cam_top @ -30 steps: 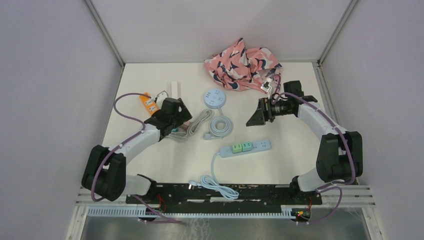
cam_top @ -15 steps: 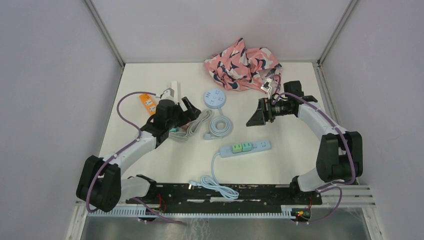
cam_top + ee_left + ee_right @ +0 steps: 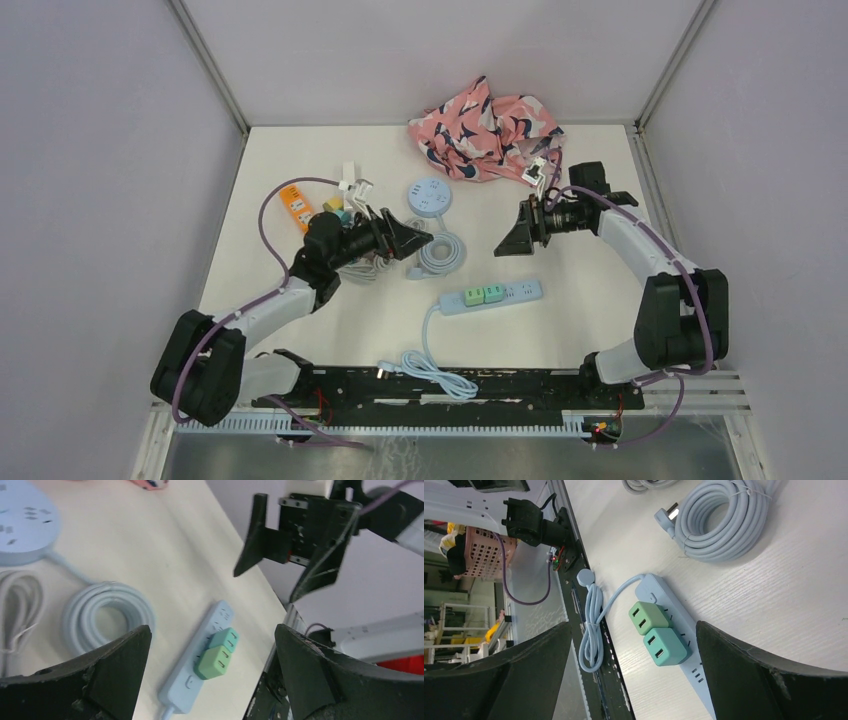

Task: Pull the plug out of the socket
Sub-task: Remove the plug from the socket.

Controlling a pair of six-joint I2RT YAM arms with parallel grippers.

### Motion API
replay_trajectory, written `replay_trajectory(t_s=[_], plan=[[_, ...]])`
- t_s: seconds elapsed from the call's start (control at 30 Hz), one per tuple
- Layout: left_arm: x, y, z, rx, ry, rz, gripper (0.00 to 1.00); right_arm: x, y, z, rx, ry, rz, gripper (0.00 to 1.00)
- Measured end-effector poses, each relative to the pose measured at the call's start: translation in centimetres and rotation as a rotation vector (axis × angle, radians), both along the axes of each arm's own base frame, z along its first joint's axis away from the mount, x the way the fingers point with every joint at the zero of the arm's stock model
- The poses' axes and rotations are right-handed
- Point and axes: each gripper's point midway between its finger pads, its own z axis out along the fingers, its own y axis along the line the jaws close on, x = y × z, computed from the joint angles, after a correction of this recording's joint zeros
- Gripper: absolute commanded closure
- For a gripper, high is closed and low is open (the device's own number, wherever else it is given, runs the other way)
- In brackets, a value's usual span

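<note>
Lying on the white worktop (image 3: 560,330) between both arms, the pale blue plastic power strip (image 3: 520,291) runs left to right, its two green cube plugs (image 3: 492,293) seated nearer the right gripper (image 3: 510,230); both that and the left gripper (image 3: 412,235) gape empty

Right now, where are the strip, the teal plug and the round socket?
strip (image 3: 522,290): top view, bare right end.
teal plug (image 3: 664,646): right wrist view, top face.
round socket (image 3: 428,195): top view, centre of top.
</note>
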Motion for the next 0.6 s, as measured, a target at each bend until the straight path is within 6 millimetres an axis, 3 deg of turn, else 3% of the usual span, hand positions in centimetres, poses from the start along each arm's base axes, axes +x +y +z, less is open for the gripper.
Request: replay_trajectory(t_s=[0.2, 0.33, 0.47, 0.6], plan=[[-4.2, -3.8, 1.9, -0.025, -0.146, -0.193, 0.01, -1.5, -0.5, 1.1, -0.022, -0.179, 0.086, 0.00], [-7.4, -5.6, 2.8, 0.008, -0.284, -0.292, 0.01, -2.2, -1.3, 2.9, -0.084, -0.426, 0.137, 0.01], [-8.4, -5.1, 3.3, 0.031, -0.398, -0.287, 0.01, -3.5, -0.7, 5.4, -0.036, -0.616, 0.213, 0.00], [-8.5, -4.0, 2.5, 0.058, -0.456, -0.244, 0.01, -5.1, 0.7, 3.8, -0.001, -0.636, 0.365, 0.03]])
